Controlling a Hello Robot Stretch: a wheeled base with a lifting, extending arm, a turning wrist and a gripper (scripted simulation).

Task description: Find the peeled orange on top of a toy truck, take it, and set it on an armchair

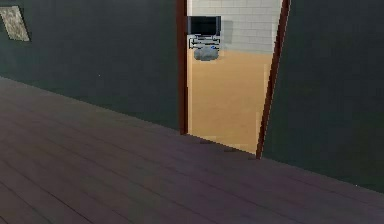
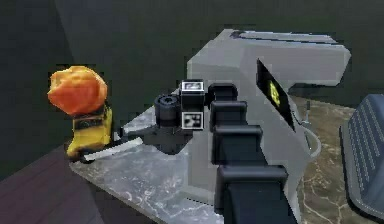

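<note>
An orange, lumpy fruit (image 2: 77, 90) sits on top of a small yellow toy truck (image 2: 92, 131) at the arm side view's left. The truck stands on a grey marbled top (image 2: 140, 180). My arm (image 2: 240, 150) rises from the bottom edge, with its two white marker squares (image 2: 192, 104) at the far end. The gripper (image 2: 128, 135) reaches left from its dark body (image 2: 167, 108) toward the truck. With the truck standing right at its far end, I cannot tell whether it holds anything.
A big grey angular block (image 2: 270, 80) stands on the marbled top behind the arm, and a dark ribbed thing (image 2: 365, 140) lies at the right. The forward view has a dark wall, a framed picture (image 1: 14, 22), dark plank floor and a doorway (image 1: 230, 85) into an orange-floored room.
</note>
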